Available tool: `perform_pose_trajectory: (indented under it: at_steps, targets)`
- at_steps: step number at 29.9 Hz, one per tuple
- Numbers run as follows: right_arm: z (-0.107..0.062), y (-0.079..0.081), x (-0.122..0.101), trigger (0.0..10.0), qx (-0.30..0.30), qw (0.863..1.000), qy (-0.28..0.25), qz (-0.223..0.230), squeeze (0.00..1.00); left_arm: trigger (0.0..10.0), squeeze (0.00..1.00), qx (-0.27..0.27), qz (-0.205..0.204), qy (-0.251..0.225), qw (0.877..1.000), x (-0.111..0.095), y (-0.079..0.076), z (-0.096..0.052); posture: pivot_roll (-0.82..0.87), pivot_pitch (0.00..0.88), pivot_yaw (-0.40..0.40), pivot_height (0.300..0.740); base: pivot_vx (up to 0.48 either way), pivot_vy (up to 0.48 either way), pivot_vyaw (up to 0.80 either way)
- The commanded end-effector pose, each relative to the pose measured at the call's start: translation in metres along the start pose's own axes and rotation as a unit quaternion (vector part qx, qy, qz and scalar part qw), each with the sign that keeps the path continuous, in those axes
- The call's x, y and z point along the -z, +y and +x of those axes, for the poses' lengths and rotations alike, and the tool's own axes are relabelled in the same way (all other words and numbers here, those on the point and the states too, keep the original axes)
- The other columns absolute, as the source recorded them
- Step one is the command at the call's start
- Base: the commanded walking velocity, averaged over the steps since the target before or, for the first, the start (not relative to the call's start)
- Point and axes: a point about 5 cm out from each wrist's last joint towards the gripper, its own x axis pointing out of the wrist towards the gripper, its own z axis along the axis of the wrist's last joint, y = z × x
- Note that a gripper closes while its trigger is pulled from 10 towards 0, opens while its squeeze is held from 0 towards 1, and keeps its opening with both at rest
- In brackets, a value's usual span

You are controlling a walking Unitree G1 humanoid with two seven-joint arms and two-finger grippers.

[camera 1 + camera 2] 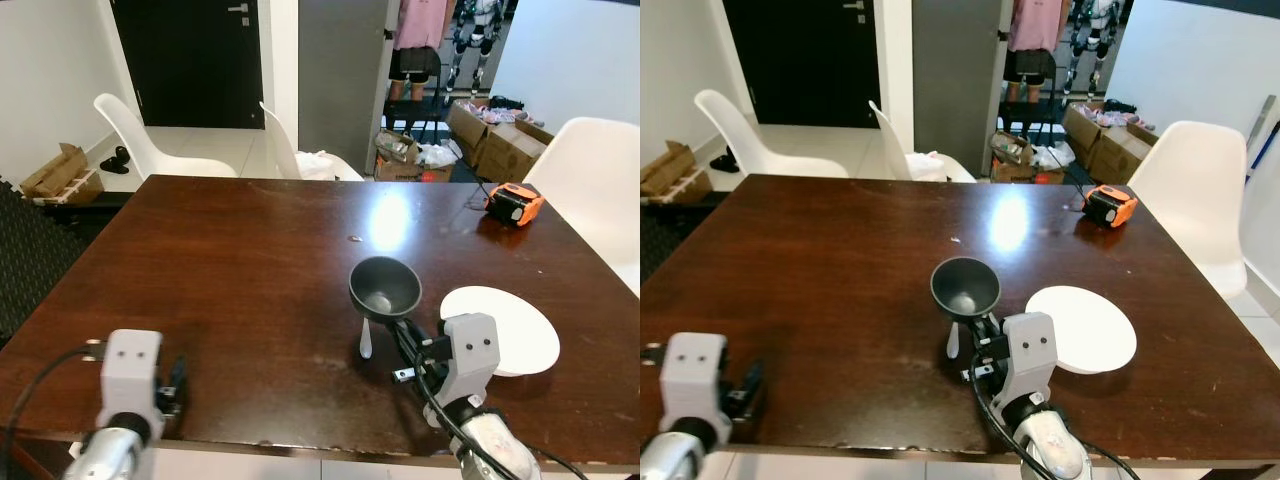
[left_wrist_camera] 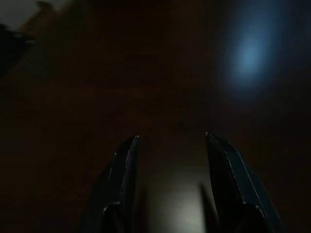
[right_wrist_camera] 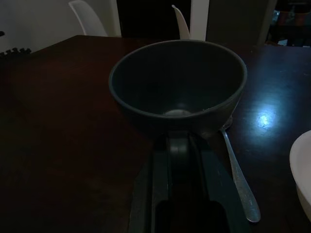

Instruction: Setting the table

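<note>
Both grippers sit at the near edge of the dark wooden table (image 1: 230, 250). On the robot's left, the left gripper (image 2: 171, 138) hovers low over bare wood, its two black fingers (image 2: 124, 165) spread apart with nothing between them.

On the robot's right, the right gripper (image 3: 181, 145) is clenched on the near rim of a dark grey bowl (image 1: 385, 286). In the right wrist view the fingers (image 3: 160, 174) lie close together and meet the bowl's wall just under the rim. The bowl stands upright, right of the table's middle, and its inside looks empty apart from a pale glint at the bottom. Whether it rests on the wood or is lifted slightly cannot be told.

A spoon (image 1: 366, 340) lies on the table just beside the bowl, partly under its near side, with the handle (image 3: 238, 174) running back alongside the fingers. A white plate (image 1: 510, 325) lies flat to the right of the bowl, near it but apart, beside the right wrist.

An orange and black tape measure (image 1: 514, 202) sits at the far right of the table. White chairs (image 1: 150, 140) stand at the far side and at the right edge. Cardboard boxes (image 1: 500, 135) sit on the floor beyond.
</note>
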Motion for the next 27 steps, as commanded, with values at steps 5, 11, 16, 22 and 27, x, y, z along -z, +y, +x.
perform_pose_trajectory:
  at_steps: [5, 11, 16, 22, 27]
  targets:
    - [-0.002, -0.005, 0.004, 10.0, 0.011, 1.0, 0.003, 0.003, 0.0, 10.0, 0.0, 0.012, -0.004, -0.012, 1.0, -0.003, -0.006, 0.002, 0.01, 0.126, 0.07, 0.74, 0.0, 0.0, 0.0]
    - [-0.003, -0.003, 0.005, 10.0, 0.01, 1.0, 0.004, 0.004, 0.0, 10.0, 0.0, 0.018, -0.005, -0.019, 1.0, -0.006, -0.011, 0.003, 0.01, 0.129, 0.068, 0.74, -0.334, 0.0, 0.0]
    - [-0.001, -0.001, 0.005, 10.0, 0.006, 1.0, 0.004, 0.005, 0.0, 10.0, 0.0, 0.017, -0.004, -0.021, 1.0, -0.006, -0.011, 0.003, 0.01, 0.129, 0.066, 0.74, -0.416, 0.0, 0.0]
    - [0.001, 0.0, 0.004, 10.0, 0.004, 1.0, 0.003, 0.006, 0.0, 10.0, 0.0, 0.017, -0.001, -0.023, 1.0, -0.007, -0.01, 0.002, 0.02, 0.129, 0.066, 0.74, -0.416, 0.0, 0.0]
    - [0.001, 0.0, 0.005, 10.0, 0.005, 1.0, 0.002, 0.008, 0.0, 10.0, 0.0, 0.02, 0.002, -0.024, 1.0, -0.007, -0.011, 0.003, 0.02, 0.13, 0.071, 0.74, -0.398, 0.0, 0.0]
